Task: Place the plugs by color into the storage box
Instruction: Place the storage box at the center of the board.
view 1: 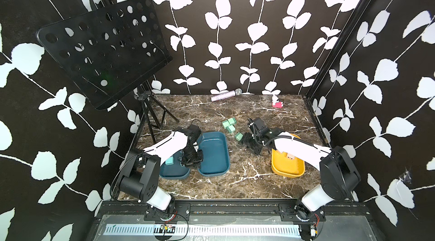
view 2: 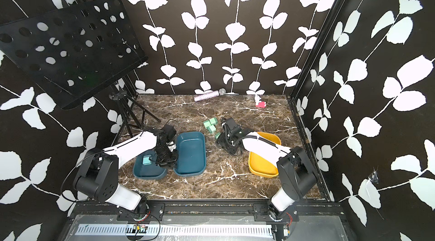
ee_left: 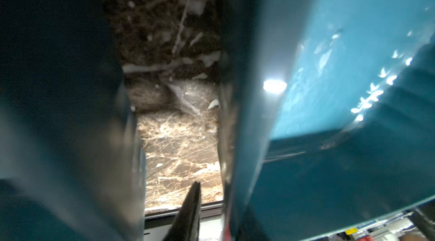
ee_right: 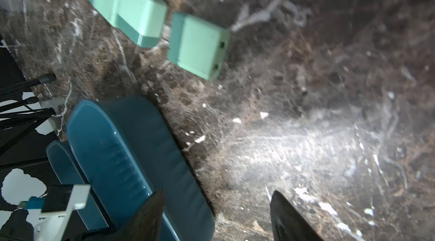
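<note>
Mint plugs look matt plastic, the teal tray glossy plastic, the tabletop polished marble.

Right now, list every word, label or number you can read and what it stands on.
No text can be read.
Coloured label-like patches in the left wrist view: too blurred to read.
Mint plugs, teal trays, yellow tray: no print visible.

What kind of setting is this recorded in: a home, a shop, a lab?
Most likely a staged robot test booth: the left arm and right arm are mounted on a black rail fronting a marble-look tabletop, leaf-patterned walls close it in, and a music stand and microphone sit as props.
</note>
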You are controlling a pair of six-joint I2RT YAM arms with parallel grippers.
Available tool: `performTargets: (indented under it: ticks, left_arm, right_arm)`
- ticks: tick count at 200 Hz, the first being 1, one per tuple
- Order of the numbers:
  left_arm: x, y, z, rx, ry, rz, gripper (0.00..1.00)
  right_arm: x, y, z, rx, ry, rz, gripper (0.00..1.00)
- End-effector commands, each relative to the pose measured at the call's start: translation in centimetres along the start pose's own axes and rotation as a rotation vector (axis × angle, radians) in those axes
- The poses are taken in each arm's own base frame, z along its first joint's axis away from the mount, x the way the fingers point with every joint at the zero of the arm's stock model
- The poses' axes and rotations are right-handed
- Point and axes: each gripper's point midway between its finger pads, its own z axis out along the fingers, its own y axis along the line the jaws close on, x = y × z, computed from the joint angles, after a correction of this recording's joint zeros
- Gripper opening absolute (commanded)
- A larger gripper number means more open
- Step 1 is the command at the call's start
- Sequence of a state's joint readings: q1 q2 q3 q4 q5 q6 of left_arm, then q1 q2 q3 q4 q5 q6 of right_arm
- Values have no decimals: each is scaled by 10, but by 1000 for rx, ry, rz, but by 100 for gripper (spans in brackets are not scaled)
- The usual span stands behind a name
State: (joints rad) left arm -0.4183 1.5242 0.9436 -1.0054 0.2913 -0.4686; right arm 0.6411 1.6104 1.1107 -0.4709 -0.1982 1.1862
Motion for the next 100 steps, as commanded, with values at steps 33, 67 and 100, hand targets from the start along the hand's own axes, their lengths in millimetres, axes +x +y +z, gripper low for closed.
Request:
performTargets:
  ticks: [33, 67, 100]
  left_arm:
    - [0, -15, -53, 29, -110, 82, 44]
    - [-18, -28, -96, 39, -233, 107, 46]
    - [-21, -24, -109, 57, -273, 77, 46]
  right_arm:
    - [-44, 24, 6, 159, 3, -275, 71]
    - [-67, 33, 13, 226, 32, -437, 72]
    - [-72, 31, 27, 221, 86, -521, 72]
